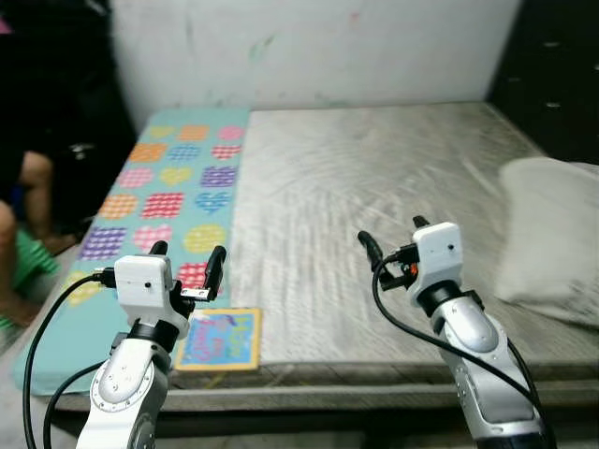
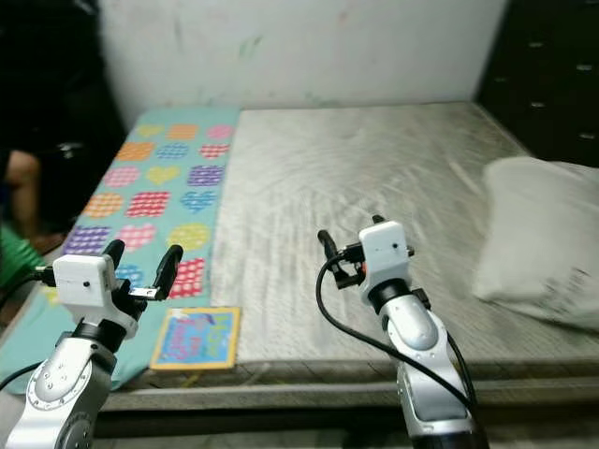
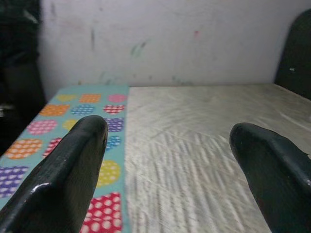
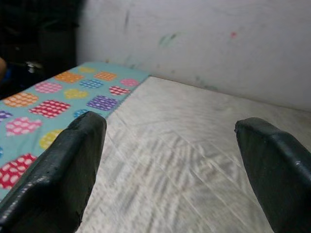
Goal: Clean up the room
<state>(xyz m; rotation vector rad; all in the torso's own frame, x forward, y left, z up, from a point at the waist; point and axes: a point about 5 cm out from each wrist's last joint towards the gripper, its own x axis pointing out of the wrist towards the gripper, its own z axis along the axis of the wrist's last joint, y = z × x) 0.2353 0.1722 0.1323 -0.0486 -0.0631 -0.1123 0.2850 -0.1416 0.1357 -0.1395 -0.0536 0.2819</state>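
Observation:
A bare grey mattress [image 1: 374, 178] lies before me against a white wall. A teal sheet with coloured hearts [image 1: 159, 196] covers its left strip. A small colourful picture book [image 1: 219, 340] rests at the near edge on the sheet's corner. A white pillow [image 1: 552, 234] sits at the right side. My left gripper [image 1: 187, 257] hovers open over the near left edge, just above and beyond the book. My right gripper [image 1: 393, 234] hovers open above the bare middle of the mattress. Both hold nothing.
A person's leg and green clothing [image 1: 23, 253] show at the far left beside the bed. A dark headboard [image 1: 552, 65] stands at the back right. The white wall [image 1: 318, 47] closes off the far side.

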